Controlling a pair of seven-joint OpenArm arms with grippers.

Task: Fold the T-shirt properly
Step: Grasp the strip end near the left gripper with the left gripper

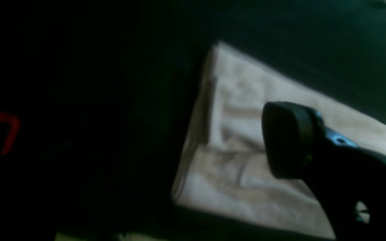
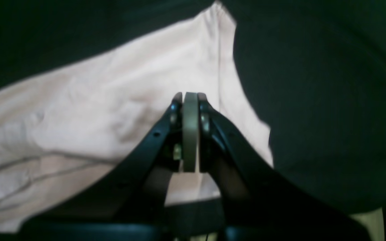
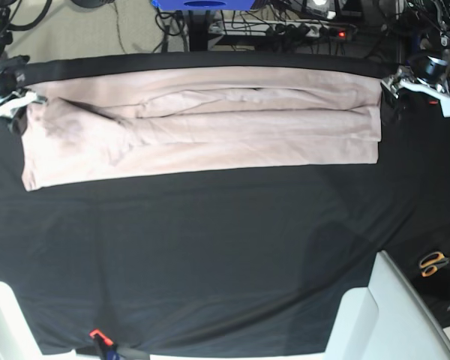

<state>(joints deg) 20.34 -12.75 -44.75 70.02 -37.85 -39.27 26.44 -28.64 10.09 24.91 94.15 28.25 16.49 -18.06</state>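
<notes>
T-shirt (image 3: 202, 124) is a long band; right tool (image 2: 190, 100) clenched empty, left tool (image 1: 292, 140) unclear. Next I grab both ends.

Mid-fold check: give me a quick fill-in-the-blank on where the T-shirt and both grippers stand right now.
The T-shirt lies as a long band on the ____ table cover.
The right gripper has its jaws ____.
In the base view the left gripper sits at the band's ____ end.
Orange-handled ____ lie beyond the cover's right edge.

Missing words: black; shut; right; scissors
</notes>
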